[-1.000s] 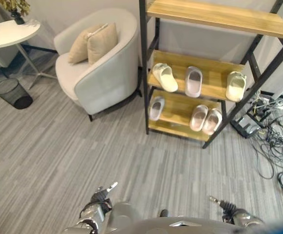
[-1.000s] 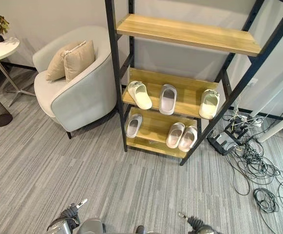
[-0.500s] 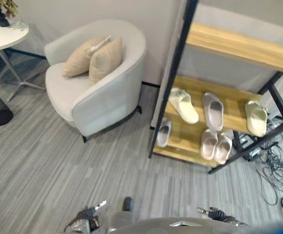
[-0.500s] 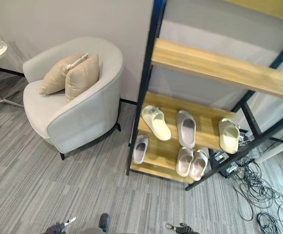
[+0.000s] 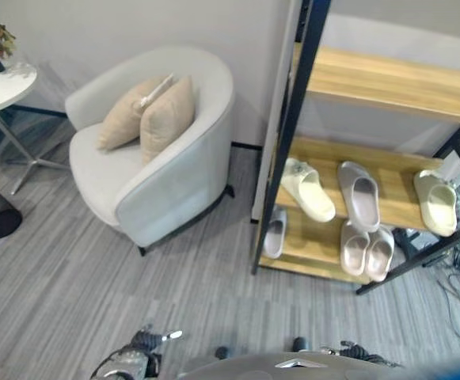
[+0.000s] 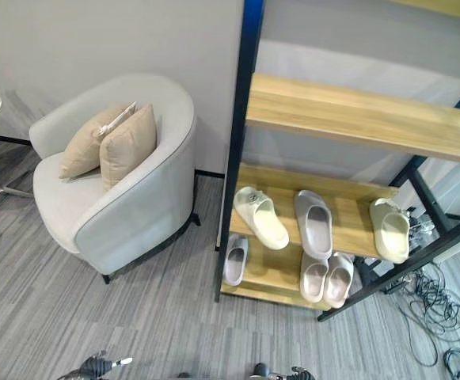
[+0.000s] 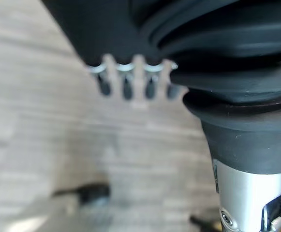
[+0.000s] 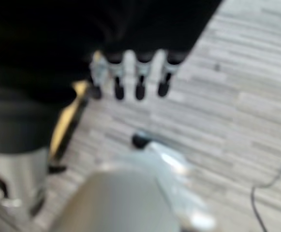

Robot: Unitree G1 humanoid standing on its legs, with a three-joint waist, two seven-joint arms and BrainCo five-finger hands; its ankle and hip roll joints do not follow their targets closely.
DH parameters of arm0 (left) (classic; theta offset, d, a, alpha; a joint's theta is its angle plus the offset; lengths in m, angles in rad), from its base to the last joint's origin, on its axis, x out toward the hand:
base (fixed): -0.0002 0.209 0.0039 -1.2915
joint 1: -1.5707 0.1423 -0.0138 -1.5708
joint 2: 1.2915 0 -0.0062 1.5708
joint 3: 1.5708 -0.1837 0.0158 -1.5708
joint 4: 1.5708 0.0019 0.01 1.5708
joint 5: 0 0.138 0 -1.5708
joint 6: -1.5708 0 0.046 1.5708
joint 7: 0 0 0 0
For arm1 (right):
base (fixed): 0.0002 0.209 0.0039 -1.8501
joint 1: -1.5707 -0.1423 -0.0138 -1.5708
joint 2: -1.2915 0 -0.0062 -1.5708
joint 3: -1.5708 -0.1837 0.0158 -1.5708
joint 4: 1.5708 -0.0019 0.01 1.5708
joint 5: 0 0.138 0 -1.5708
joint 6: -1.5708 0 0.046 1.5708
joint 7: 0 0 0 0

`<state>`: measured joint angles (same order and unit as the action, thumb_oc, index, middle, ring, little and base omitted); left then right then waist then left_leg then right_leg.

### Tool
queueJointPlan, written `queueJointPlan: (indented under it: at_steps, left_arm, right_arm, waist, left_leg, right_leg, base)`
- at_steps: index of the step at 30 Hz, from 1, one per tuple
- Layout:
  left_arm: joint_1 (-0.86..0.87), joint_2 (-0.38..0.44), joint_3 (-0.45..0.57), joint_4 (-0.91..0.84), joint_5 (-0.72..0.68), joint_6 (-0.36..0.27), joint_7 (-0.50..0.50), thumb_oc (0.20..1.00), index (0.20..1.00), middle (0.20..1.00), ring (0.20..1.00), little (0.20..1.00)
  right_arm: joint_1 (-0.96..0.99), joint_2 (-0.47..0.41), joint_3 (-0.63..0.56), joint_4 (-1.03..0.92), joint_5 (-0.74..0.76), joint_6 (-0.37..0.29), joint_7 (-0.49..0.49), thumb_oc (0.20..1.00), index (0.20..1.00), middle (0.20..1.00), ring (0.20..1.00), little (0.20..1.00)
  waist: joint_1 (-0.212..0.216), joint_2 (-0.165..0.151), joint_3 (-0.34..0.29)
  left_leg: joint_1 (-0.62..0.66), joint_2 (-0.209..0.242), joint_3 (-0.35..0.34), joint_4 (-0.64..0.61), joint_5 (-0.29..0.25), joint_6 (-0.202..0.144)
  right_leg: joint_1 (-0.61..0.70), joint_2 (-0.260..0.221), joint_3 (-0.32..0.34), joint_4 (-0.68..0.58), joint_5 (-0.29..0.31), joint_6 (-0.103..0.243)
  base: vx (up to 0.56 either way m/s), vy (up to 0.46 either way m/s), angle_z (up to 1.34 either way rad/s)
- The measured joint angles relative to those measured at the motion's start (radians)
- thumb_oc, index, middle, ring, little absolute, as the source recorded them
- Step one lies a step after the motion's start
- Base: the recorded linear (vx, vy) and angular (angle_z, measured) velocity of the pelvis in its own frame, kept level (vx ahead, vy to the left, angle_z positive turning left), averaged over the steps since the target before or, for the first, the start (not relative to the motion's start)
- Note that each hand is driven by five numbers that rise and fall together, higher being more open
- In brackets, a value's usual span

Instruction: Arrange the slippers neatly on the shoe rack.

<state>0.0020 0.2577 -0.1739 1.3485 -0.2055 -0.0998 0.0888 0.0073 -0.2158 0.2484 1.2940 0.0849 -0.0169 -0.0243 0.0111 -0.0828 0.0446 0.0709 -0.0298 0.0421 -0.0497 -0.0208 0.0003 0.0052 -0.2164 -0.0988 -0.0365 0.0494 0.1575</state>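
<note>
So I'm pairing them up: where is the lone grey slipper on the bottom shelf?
The grey slipper lies at the bottom shelf's left end, by the black post, apart from the pair to its right.

Left hand seen as a short row of silver fingers capped with dark tips, emerging from the edge of a matt black ribbed cover built of thick rounded folds. Adjoining that cover, a smooth silver-grey wrist tube, brushed metal, with a small round screw and a rectangular slot set into it. Right hand built alike: silver fingers with dark tips lined up at the rim of its own black cover, and a silver-grey metal tube beside that cover, too blurred for detail.
</note>
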Motion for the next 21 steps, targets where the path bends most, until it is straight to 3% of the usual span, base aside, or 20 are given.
queueJointPlan:
  at_steps: [3, 4, 7, 10, 12, 14, 17, 18, 19, 20, 21]
  left_arm:
    - [0.022, -0.028, 0.010, 0.000, 0.000, 0.001, -0.002, 1.000, 1.000, 1.000, 1.000, 1.000]
    - [0.022, -0.047, 0.015, 0.002, -0.001, 0.001, -0.001, 1.000, 1.000, 1.000, 1.000, 1.000]
    - [0.020, -0.080, 0.019, -0.001, -0.001, -0.001, 0.001, 1.000, 1.000, 1.000, 1.000, 1.000]
    - [0.011, -0.080, 0.019, -0.002, -0.001, 0.000, 0.000, 1.000, 1.000, 1.000, 1.000, 1.000]
    - [-0.031, -0.079, 0.016, -0.004, -0.006, -0.001, 0.007, 1.000, 1.000, 1.000, 1.000, 1.000]
    - [-0.044, -0.082, 0.008, -0.013, -0.018, -0.001, 0.009, 1.000, 1.000, 1.000, 1.000, 1.000]
    - [-0.035, -0.091, -0.016, -0.024, -0.018, -0.003, 0.025, 1.000, 1.000, 1.000, 1.000, 1.000]
    - [-0.028, -0.093, -0.009, -0.042, -0.015, -0.001, 0.021, 1.000, 1.000, 1.000, 1.000, 1.000]
    - [-0.004, -0.095, -0.003, -0.075, -0.014, -0.006, 0.019, 1.000, 1.000, 1.000, 1.000, 1.000]
    - [0.008, -0.092, 0.000, -0.068, -0.013, -0.010, 0.021, 1.000, 1.000, 1.000, 1.000, 1.000]
    - [0.025, -0.069, 0.020, -0.085, -0.010, -0.008, 0.021, 1.000, 1.000, 1.000, 1.000, 1.000]
  right_arm:
    - [0.000, -0.014, 0.000, -0.010, 0.000, -0.001, -0.004, 1.000, 1.000, 1.000, 1.000, 1.000]
    - [-0.022, -0.036, -0.001, -0.012, 0.001, -0.002, -0.008, 1.000, 1.000, 1.000, 1.000, 1.000]
    - [-0.011, -0.069, -0.001, -0.041, 0.001, -0.009, -0.023, 1.000, 1.000, 1.000, 1.000, 1.000]
    - [-0.015, -0.075, -0.001, -0.061, 0.001, -0.017, -0.028, 1.000, 1.000, 1.000, 1.000, 1.000]
    - [-0.042, -0.077, -0.002, -0.067, 0.021, -0.023, -0.043, 1.000, 1.000, 1.000, 1.000, 1.000]
    - [-0.044, -0.080, -0.005, -0.092, 0.043, -0.024, -0.058, 1.000, 1.000, 1.000, 1.000, 1.000]
    - [-0.045, -0.075, -0.001, -0.142, 0.072, -0.053, -0.066, 1.000, 1.000, 1.000, 1.000, 1.000]
    - [0.000, -0.117, -0.015, -0.252, 0.077, -0.046, -0.025, 1.000, 1.000, 1.000, 1.000, 1.000]
    - [0.056, -0.244, 0.013, -0.470, 0.068, -0.049, 0.000, 1.000, 1.000, 1.000, 1.000, 1.000]
    - [0.016, -0.367, 0.045, -0.658, 0.062, -0.045, -0.018, 1.000, 1.000, 1.000, 1.000, 1.000]
    - [-0.034, -0.348, -0.137, -0.841, 0.067, -0.155, -0.031, 1.000, 1.000, 1.000, 1.000, 1.000]
  waist:
    - [-0.003, 0.027, -0.004]
    - [-0.001, 0.051, 0.010]
    - [-0.011, 0.086, 0.000]
    - [-0.006, 0.088, 0.003]
    - [-0.003, 0.095, 0.022]
    - [-0.011, 0.089, 0.039]
    - [-0.026, 0.111, 0.033]
    - [-0.033, 0.122, 0.026]
    - [-0.037, 0.154, 0.029]
    - [-0.054, 0.163, 0.028]
    - [-0.083, 0.146, 0.033]
  left_leg:
    - [-0.001, 0.062, -0.005, 0.007, -0.001, -0.030]
    - [-0.007, 0.091, -0.005, 0.023, 0.005, -0.042]
    - [0.005, 0.139, -0.024, 0.023, 0.008, -0.057]
    - [0.016, 0.168, -0.019, 0.023, 0.018, -0.081]
    - [-0.041, 0.182, -0.026, 0.106, 0.041, -0.115]
    - [-0.060, 0.184, -0.026, 0.138, 0.042, -0.123]
    - [-0.035, 0.182, -0.029, 0.013, 0.039, -0.128]
    - [-0.032, 0.183, -0.029, -0.004, 0.041, -0.126]
    - [-0.036, 0.184, -0.025, -0.018, 0.035, -0.120]
    - [-0.028, 0.169, -0.019, -0.031, 0.048, -0.111]
    - [-0.008, 0.148, 0.011, -0.041, 0.058, -0.101]
  right_leg:
    - [0.029, 0.066, -0.008, -0.054, 0.016, -0.044]
    - [0.036, 0.093, -0.015, -0.054, 0.011, -0.062]
    - [0.054, 0.143, -0.026, -0.059, -0.007, -0.095]
    - [0.064, 0.172, -0.027, -0.056, -0.015, -0.119]
    - [0.064, 0.189, -0.050, -0.059, -0.026, -0.138]
    - [0.059, 0.191, -0.055, -0.059, -0.023, -0.150]
    - [0.048, 0.188, -0.057, -0.059, -0.023, -0.153]
    - [0.038, 0.189, -0.057, -0.053, -0.019, -0.151]
    - [0.033, 0.191, -0.063, -0.052, -0.017, -0.147]
    - [0.020, 0.181, -0.043, -0.059, 0.000, -0.127]
    - [-0.002, 0.165, 0.002, -0.052, 0.020, -0.120]
  base:
    - [0.01, -0.181, 0.01]
    - [0.02, -0.334, 0.07]
    - [0.00, -0.133, 0.07]
    - [-0.06, -0.138, 0.00]
    - [-0.03, -0.033, 0.25]
    - [0.03, 0.058, 0.11]
    - [0.05, 0.076, 0.01]
    - [0.00, 0.080, 0.06]
    - [0.00, 0.101, -0.18]
    - [0.00, 0.109, -0.56]
    - [0.01, 0.093, -0.63]
